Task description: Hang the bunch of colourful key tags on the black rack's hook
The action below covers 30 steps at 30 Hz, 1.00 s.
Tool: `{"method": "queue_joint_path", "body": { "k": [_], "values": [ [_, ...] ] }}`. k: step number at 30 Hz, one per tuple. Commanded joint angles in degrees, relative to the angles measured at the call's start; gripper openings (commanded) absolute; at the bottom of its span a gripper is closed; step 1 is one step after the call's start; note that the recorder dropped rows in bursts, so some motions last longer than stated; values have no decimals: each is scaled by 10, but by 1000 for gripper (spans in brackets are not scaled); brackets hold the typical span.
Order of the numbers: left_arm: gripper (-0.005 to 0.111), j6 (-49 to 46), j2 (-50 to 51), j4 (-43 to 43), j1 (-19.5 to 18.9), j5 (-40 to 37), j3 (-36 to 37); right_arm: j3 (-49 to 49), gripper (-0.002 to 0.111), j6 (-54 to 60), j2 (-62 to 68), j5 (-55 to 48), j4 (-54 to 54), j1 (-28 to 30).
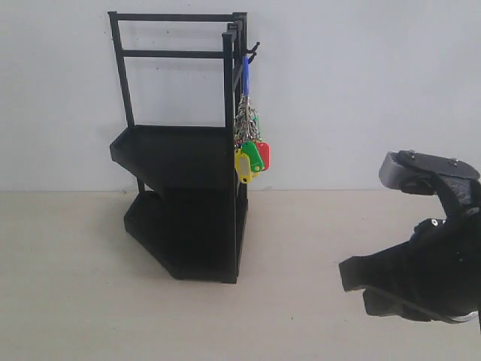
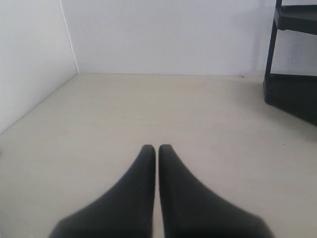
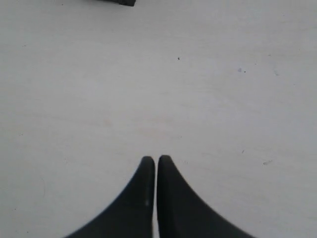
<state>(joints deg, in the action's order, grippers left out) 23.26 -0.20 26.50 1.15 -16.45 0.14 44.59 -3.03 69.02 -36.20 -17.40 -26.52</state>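
Nearest the lens looms the bulky black right arm [image 1: 428,263]. From the left: the left pincer [image 2: 157,148] is pressed closed and empty. One tall black metal two-tier rack [image 1: 180,158] stands on the pale surface [image 1: 75,286]. One colourful key tag bunch [image 1: 250,147] hangs vertically from the rack's corner hook [image 1: 254,50], up-left of the closed, empty right pincer [image 3: 156,161], which seems the nearer.

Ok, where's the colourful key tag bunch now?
Exterior view: colourful key tag bunch hangs from the hook at the tall black metal rack's upper right corner.

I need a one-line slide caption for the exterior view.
Colourful key tag bunch hangs from the black rack's upper hook; right arm stands apart.
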Motion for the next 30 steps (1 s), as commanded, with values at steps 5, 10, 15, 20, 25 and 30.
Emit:
{"method": "queue_joint_path", "body": {
  "k": [5,10,15,20,25,30],
  "values": [
    [4,3,2,0,1,2,-1,-96,1,2,-7,136,-6,3],
    [4,3,2,0,1,2,-1,-172,1,2,-61,215,-16,3],
    [4,3,2,0,1,2,-1,-258,1,2,-212,283,-15,3],
    [4,3,2,0,1,2,-1,-340,1,1,-381,319,-16,21],
    [4,3,2,0,1,2,-1,-406,1,-1,-505,327,-16,83],
    [4,3,2,0,1,2,-1,-446,1,-1,-600,362,-16,142]
  ]
}}
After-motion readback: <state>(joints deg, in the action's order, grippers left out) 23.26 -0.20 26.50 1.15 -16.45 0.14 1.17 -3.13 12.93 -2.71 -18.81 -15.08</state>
